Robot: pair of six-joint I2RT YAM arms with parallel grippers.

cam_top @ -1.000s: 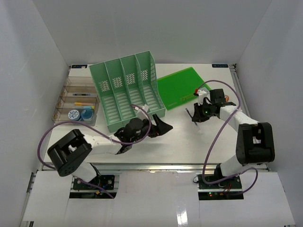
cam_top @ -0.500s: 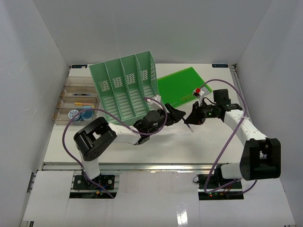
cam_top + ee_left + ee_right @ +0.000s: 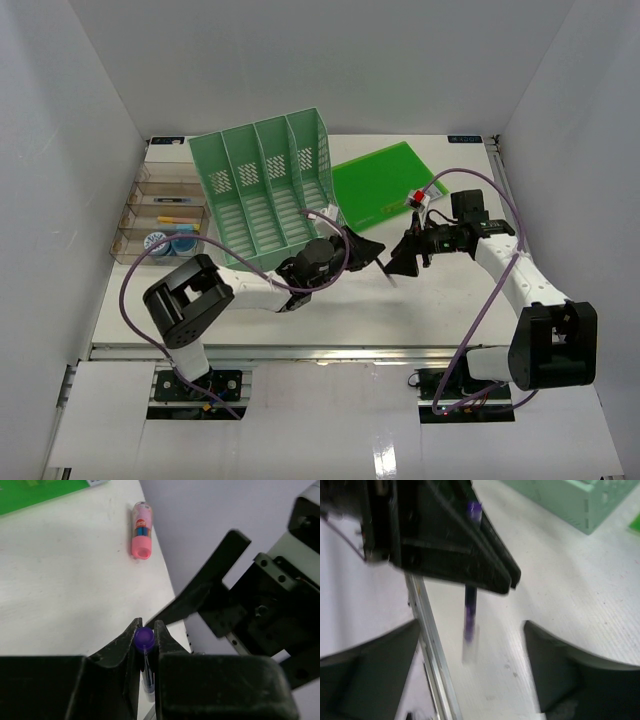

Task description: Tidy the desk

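Note:
A purple pen (image 3: 144, 638) with a clear lower end stands nearly upright above the white desk (image 3: 400, 310). My left gripper (image 3: 145, 625) is shut on the pen's upper end. In the top view the left gripper (image 3: 378, 252) meets my right gripper (image 3: 408, 258) mid-desk, and the pen (image 3: 386, 272) hangs below the left one. In the right wrist view the pen (image 3: 470, 615) hangs from the left fingers (image 3: 470, 565). My right gripper (image 3: 470, 665) is open, its fingers wide apart on either side of the pen and not touching it.
A mint-green file rack (image 3: 270, 190) stands at the back left, with a flat green board (image 3: 385, 185) to its right. A clear compartment tray (image 3: 165, 215) with blue round items sits at the far left. A pink tube (image 3: 141, 530) lies on the desk. A metal rail (image 3: 427, 635) edges the desk.
My left arm reached right to the right gripper and shut on the pen. The right gripper, shut on the pen before, has opened and let it go.

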